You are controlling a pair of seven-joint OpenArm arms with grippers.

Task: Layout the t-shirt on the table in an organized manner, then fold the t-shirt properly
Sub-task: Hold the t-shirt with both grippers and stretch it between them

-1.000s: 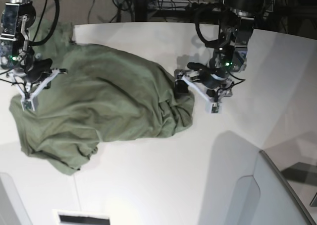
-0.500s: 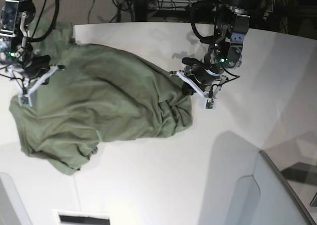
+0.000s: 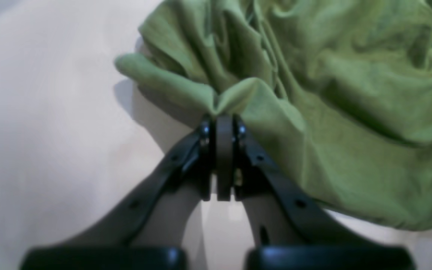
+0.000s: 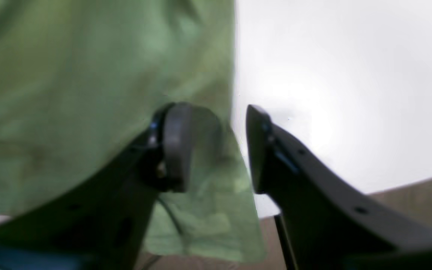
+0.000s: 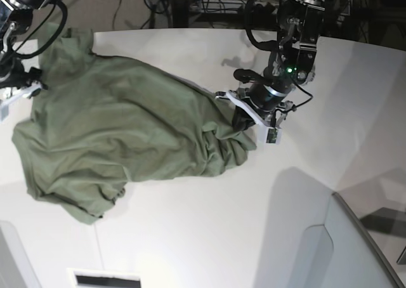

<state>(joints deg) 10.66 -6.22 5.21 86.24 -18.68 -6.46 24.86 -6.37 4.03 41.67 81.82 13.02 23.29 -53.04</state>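
Up close, left claw (image 3: pixel 224 123) pinches the t-shirt (image 3: pixel 332 93); right claw (image 4: pixel 216 146) gapes over its edge.

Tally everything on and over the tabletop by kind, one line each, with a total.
Cloth items: 1, the t-shirt, olive green, crumpled on the table.
Grippers: 2, the left gripper pinching a fold of the shirt, the right gripper with jaws parted at the shirt's edge.
Raised grey panels: 1, the grey panel at the table's near corner.
Total: 4
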